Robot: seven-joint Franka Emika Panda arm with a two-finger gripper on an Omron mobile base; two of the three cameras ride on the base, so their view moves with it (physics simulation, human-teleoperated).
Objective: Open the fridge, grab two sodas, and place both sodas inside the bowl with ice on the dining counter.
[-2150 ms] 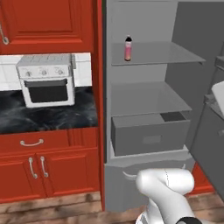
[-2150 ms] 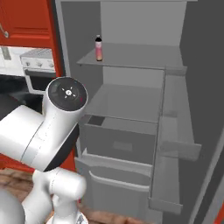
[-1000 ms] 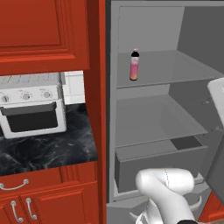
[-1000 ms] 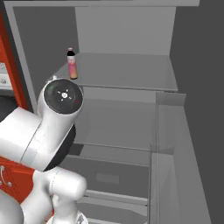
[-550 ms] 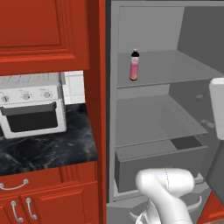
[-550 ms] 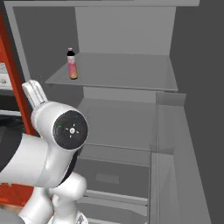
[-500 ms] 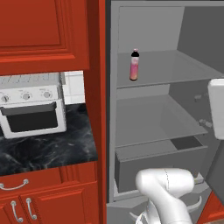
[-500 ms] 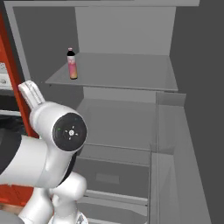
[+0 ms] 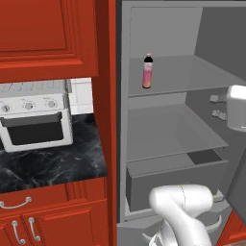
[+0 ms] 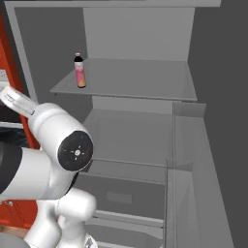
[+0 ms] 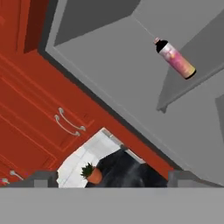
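Motion over the last half second belonged to the arm alone: the base views held steady on the fridge (image 9: 178, 120), while the big white joint in the right base view dropped lower and swung nearer the camera, and the white link at the right edge of the left base view climbed a little. A second or so earlier the whole picture had shifted and grown, which was the base driving in, not the things moving. For the task, that meant the door already stood open, the robot was parked at the shelves, and the arm was only then being brought round toward the first soda; nothing had been taken.

One soda (image 9: 148, 71) stood on the upper shelf (image 9: 192, 77), near its left front edge and close to the fridge's left inner wall. It stood upright, long axis vertical, pink cap on top and the pink-to-orange body resting on the shelf. In the hand view the same bottle (image 11: 176, 58) lay slanted across the frame, which came from the roll of the hand, not from any tilt of the bottle.

The gripper (image 11: 112, 177) had its fingers spread wide and empty, well apart from the soda. A second soda could not be made out, possibly hidden elsewhere.
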